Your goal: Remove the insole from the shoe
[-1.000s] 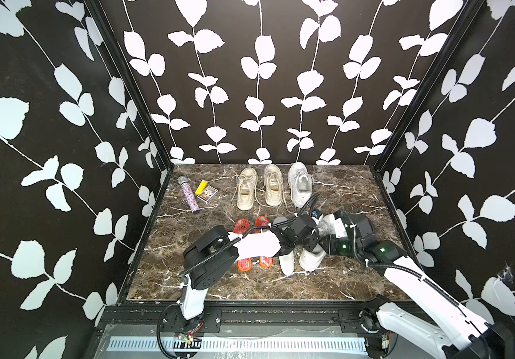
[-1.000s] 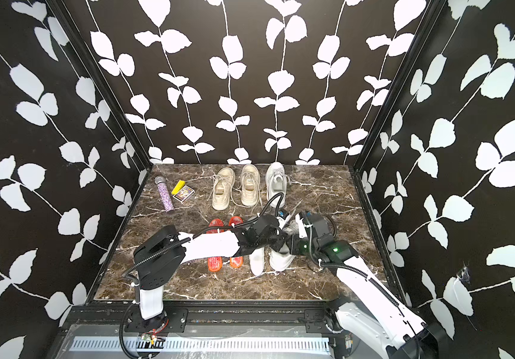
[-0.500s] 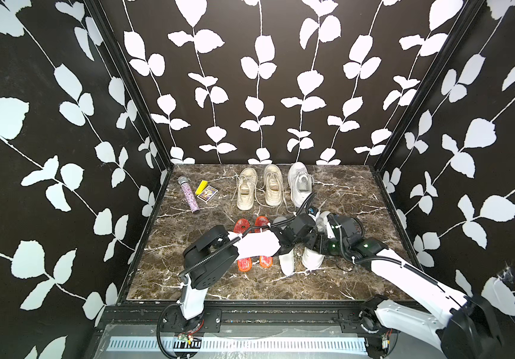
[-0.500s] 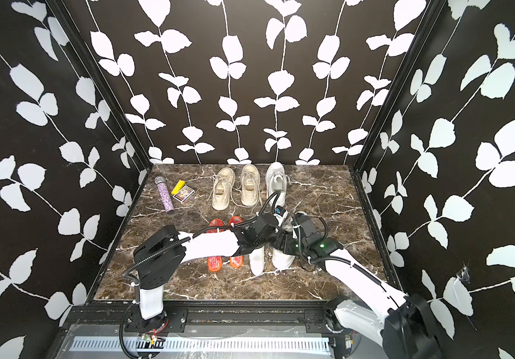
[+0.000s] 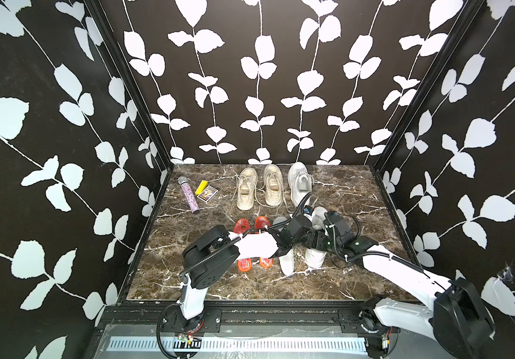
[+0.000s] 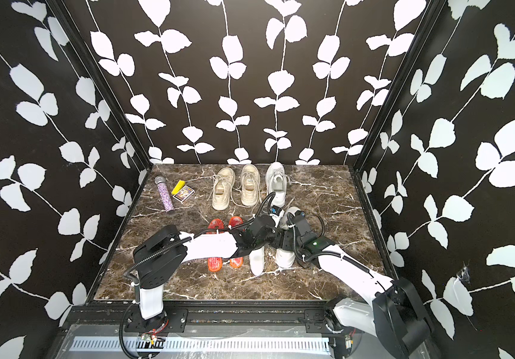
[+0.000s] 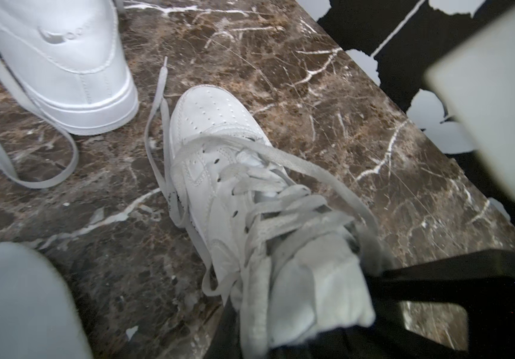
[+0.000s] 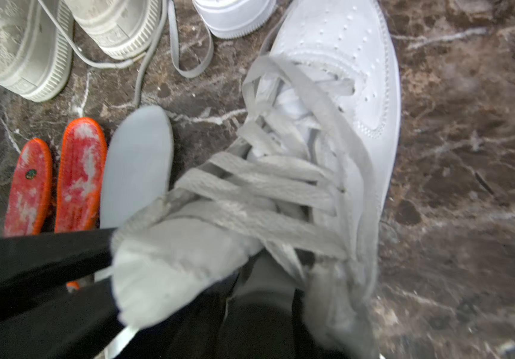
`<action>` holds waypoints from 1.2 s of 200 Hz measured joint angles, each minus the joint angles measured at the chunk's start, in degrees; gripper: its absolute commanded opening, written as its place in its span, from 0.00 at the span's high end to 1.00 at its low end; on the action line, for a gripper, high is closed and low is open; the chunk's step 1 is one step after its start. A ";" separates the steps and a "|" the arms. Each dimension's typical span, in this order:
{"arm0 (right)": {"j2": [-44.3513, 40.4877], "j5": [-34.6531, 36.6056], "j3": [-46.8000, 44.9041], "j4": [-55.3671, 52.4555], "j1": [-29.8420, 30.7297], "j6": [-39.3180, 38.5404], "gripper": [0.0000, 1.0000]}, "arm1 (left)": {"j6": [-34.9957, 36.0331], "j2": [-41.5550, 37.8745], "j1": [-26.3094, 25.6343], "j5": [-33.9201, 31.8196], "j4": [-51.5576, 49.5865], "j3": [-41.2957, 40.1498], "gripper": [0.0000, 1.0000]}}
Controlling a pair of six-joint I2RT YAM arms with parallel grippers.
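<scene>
The white high-top shoe (image 5: 314, 260) (image 6: 285, 258) stands on the marble table right of centre, toe pointing to the back wall, laces loose (image 8: 268, 180). My left gripper (image 5: 304, 236) (image 7: 281, 342) reaches in from the left and is shut on the shoe's grey tongue (image 7: 312, 289) (image 8: 172, 264), pulling it back. From the right, my right gripper (image 5: 316, 242) (image 8: 259, 310) comes to the shoe's opening with its tips down inside the collar. Shadow and blur hide how its jaws stand. The insole in this shoe is hidden.
A loose pale grey insole (image 5: 285, 264) (image 8: 138, 167) lies just left of the shoe, with two orange insoles (image 5: 243, 227) (image 8: 79, 174) beyond it. Two beige sneakers (image 5: 245, 192), a white sneaker (image 5: 299, 183), a glitter tube (image 5: 189, 195) and a small box (image 5: 207, 193) sit at the back.
My right arm has edged left and lower, bringing its gripper closer into the shoe's opening. The left gripper keeps the same hold on the tongue.
</scene>
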 measured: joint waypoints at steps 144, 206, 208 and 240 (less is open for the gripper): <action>15.08 -1.64 5.60 7.50 -2.12 -0.61 0.83 | -1.22 -0.59 2.36 0.17 5.79 -3.32 1.00; 9.90 1.49 1.53 8.22 -1.90 0.66 0.95 | -1.22 -0.63 1.05 -0.24 6.73 -3.69 1.00; 9.62 1.57 1.40 8.02 -1.90 0.57 0.96 | -1.22 -0.63 0.96 -0.26 6.73 -3.69 1.00; 6.49 2.29 0.22 5.20 -1.90 0.85 1.00 | -1.25 -0.63 -0.20 -0.42 6.56 -3.80 1.00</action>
